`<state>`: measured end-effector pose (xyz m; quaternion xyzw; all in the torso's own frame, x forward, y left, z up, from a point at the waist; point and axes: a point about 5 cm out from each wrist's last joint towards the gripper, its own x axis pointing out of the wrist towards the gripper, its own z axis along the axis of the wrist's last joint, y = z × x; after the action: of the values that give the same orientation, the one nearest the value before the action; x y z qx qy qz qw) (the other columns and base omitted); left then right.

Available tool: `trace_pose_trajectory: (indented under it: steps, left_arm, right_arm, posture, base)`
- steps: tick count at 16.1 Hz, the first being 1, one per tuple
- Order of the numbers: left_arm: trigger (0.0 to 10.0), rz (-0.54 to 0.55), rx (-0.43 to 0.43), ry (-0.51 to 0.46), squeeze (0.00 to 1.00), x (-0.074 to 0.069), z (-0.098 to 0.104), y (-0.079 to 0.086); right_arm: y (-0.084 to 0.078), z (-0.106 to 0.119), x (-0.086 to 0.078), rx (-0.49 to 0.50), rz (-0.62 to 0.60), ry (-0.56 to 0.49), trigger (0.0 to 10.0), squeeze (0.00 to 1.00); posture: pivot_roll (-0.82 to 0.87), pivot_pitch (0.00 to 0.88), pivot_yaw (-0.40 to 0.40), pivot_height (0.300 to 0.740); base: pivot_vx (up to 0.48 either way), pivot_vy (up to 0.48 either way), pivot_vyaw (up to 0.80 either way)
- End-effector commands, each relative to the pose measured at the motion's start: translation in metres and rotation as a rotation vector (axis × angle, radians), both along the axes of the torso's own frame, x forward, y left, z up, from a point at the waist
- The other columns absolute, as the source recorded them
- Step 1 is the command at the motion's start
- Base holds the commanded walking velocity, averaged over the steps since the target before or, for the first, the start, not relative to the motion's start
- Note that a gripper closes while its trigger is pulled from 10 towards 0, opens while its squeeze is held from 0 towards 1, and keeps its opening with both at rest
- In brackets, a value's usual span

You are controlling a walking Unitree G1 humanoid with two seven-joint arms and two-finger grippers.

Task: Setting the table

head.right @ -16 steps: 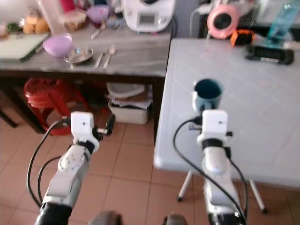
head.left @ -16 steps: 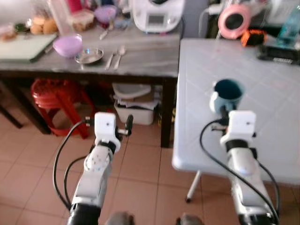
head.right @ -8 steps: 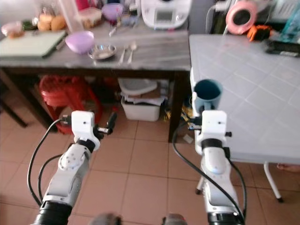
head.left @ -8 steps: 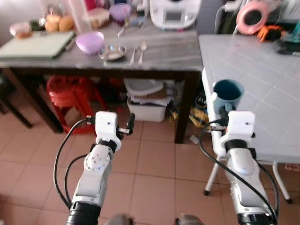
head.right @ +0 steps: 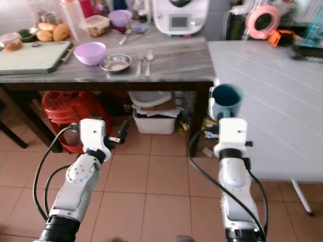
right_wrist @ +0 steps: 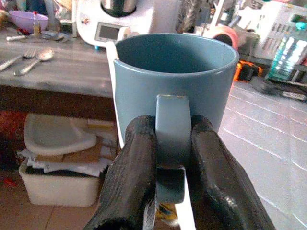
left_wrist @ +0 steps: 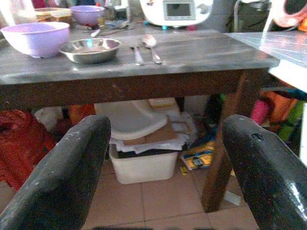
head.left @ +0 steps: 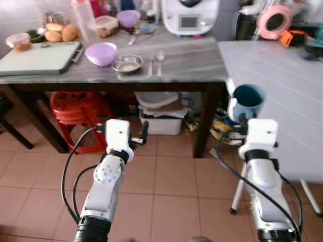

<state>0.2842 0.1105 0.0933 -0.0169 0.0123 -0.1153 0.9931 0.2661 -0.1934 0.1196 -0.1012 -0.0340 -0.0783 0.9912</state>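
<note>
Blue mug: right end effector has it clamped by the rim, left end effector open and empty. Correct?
Not quite. The right end effector clamps the blue mug by its handle, not the rim, as the right wrist view shows. The left end effector is open and empty.

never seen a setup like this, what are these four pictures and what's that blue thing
It is a humanoid robot with two white arms. The two wide pictures come from its head camera, looking down. The other two come from cameras on its wrists, looking along the black fingers. The right hand is shut on the handle of a blue mug. The left hand is open and holds nothing. On the grey table lie a purple bowl, a metal dish, a fork and a spoon.
</note>
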Motion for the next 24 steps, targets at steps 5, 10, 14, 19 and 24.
trace_pose_trajectory:
  steps: [5, 10, 14, 19, 24]
  left_arm:
    - [10.0, 0.027, 0.022, -0.011, 0.0, 0.002, 0.001, 0.012]
    - [10.0, 0.019, 0.024, -0.024, 0.0, 0.004, 0.003, 0.01]
    - [10.0, 0.022, 0.021, -0.032, 0.0, 0.006, 0.005, 0.009]
    - [10.0, 0.049, 0.014, -0.014, 0.0, 0.006, 0.003, 0.012]
    - [10.0, 0.097, 0.029, -0.055, 0.0, 0.006, 0.008, 0.018]
  right_arm:
    - [0.013, 0.008, 0.004, 0.012, 0.043, -0.039, 10.0, 0.0]
    - [0.015, 0.017, 0.007, -0.009, 0.056, -0.077, 10.0, 0.0]
    - [0.018, 0.029, 0.013, -0.029, 0.079, -0.125, 10.0, 0.0]
    - [0.015, 0.031, 0.015, -0.073, 0.091, -0.135, 10.0, 0.0]
    - [0.019, 0.032, 0.014, -0.094, 0.122, -0.146, 10.0, 0.0]
  posture:
    - [-0.08, 0.0, 0.043, 0.74]
    - [-0.08, 0.0, 0.046, 0.74]
    - [-0.08, 0.0, 0.049, 0.74]
    - [-0.08, 0.0, 0.053, 0.74]
    - [-0.08, 0.0, 0.054, 0.74]
  base:
    - [0.443, 0.0, 0.0]
    - [0.461, 0.0, 0.0]
    - [0.469, 0.0, 0.0]
    - [0.436, 0.053, 0.0]
    - [0.344, 0.334, 0.0]
